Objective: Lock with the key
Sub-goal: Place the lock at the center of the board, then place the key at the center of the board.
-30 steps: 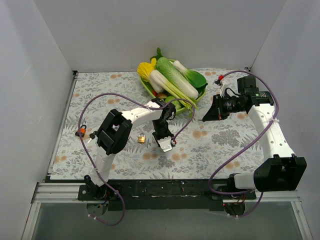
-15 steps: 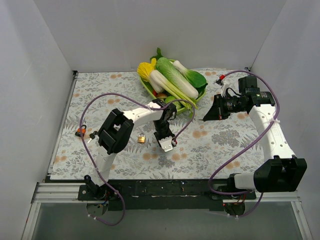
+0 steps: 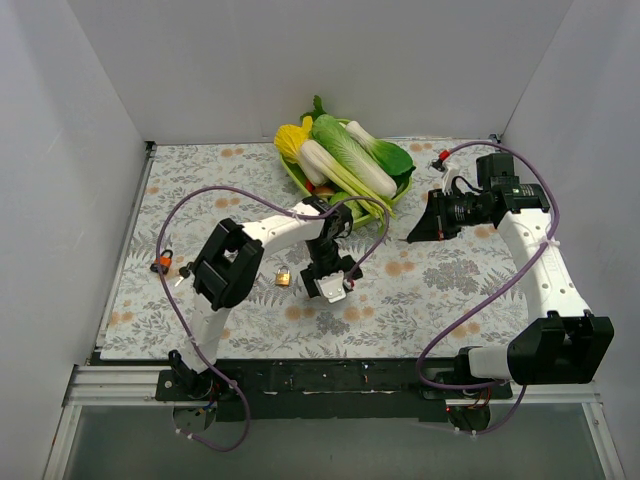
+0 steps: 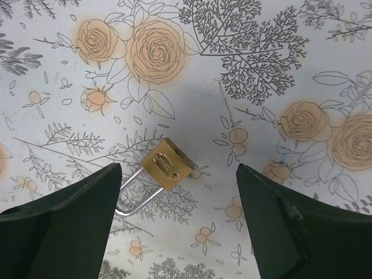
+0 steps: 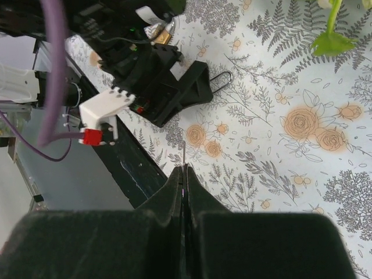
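Brass padlock [image 4: 165, 164] on mat [image 4: 261, 58], directly below wide-spread left gripper [image 4: 178, 170], untouched.

Brass padlock [image 4: 165, 164] is lying on the mat, right in the gap between my left gripper's [image 4: 178, 171] spread fingers. Its body sits diagonally, with the silver shackle pointing lower-left toward the left finger. The key [image 5: 183, 156] is just a thin edge-on sliver poking out of my right gripper's [image 5: 183, 173] pinched tips.
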Available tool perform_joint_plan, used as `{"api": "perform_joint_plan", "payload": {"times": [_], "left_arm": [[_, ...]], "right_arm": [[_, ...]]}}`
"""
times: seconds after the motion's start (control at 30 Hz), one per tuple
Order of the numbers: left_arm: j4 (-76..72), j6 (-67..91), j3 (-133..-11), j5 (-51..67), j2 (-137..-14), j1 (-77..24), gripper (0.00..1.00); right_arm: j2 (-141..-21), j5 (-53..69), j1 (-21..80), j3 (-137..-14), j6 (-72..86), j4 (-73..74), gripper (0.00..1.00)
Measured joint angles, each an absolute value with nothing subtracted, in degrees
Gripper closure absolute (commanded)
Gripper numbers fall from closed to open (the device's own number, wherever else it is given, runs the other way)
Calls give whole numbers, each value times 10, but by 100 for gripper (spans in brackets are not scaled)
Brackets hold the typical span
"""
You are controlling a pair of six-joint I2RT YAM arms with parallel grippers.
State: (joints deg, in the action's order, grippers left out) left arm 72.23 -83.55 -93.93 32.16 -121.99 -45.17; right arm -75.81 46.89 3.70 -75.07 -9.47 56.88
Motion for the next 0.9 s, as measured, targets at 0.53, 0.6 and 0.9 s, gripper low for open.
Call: {"api": "perform_joint_plan", "payload": {"times": [0.53,0.6,0.9], "left_arm": [[764,-656,-915,350,-938,-365,13],[754,-568,-914,365,-913,-342,6],[568,-45,-887,431,-825,-160,2]], "right_arm": [[-782,468,56,-658,-161,551,99],[-784,459,74,-641,-158,533,99],[-698,288,153,-490,47,326,99]]}}
